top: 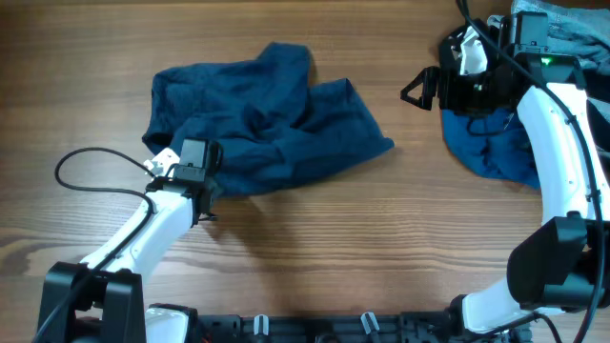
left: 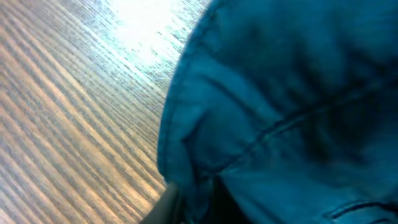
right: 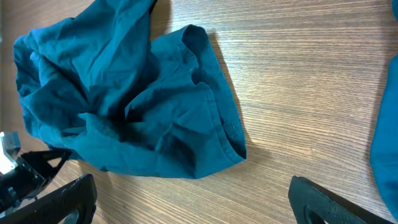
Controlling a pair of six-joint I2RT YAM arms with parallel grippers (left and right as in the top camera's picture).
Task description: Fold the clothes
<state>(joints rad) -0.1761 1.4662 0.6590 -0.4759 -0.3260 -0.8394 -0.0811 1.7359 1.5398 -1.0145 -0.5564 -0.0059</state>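
Observation:
A crumpled dark blue garment (top: 267,119) lies on the wooden table left of centre. It also shows in the right wrist view (right: 124,106), and it covers the right part of the left wrist view (left: 292,106). My left gripper (top: 202,191) is at the garment's near left edge. Its fingers (left: 189,208) are closed on a fold of the cloth. My right gripper (top: 419,88) is open and empty, held above bare table to the right of the garment. Its two fingers (right: 193,208) stand wide apart.
A pile of other clothes lies at the far right: a dark blue piece (top: 491,148) under my right arm and a grey-blue piece (top: 572,33) at the corner. A black cable (top: 86,171) attached to my left arm loops above the table.

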